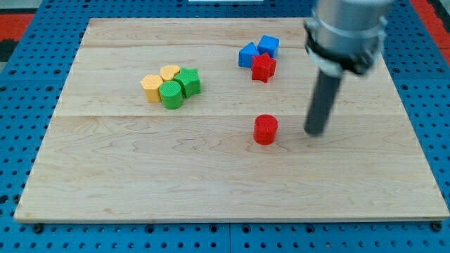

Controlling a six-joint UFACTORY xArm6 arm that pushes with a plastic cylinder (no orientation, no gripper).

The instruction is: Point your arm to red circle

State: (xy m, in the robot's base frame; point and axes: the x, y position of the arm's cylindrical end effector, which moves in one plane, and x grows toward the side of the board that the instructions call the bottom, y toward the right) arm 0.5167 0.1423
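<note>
No pincer on this arm, so nothing open, nothing shut, nothing held: just a straight dark rod hanging from a grey cylindrical mount at the view's top right. Rod close to vertical, leaning only slightly, my tip point(316, 132) down at the bench point(105, 190) surface. Tip parked just to the view's right of the red circle point(265, 130), near it but apart, a narrow strip of bare wood showing between them. Red circle sitting alone, a little right of the bench's middle, upright on its flat face.

Up toward the view's top, a tight trio: red star point(264, 67) pressed against a blue block point(247, 55) on its left and a blue cube point(268, 46) just above. Well apart from the tip.

Over on the view's left, a packed foursome: yellow heart point(169, 72) at the top, another yellow block point(150, 88) on the left, green circle point(171, 95) at the bottom, green block point(189, 81) on the right, all touching.

Blue pegboard point(28, 84) framing the bench on all sides.
</note>
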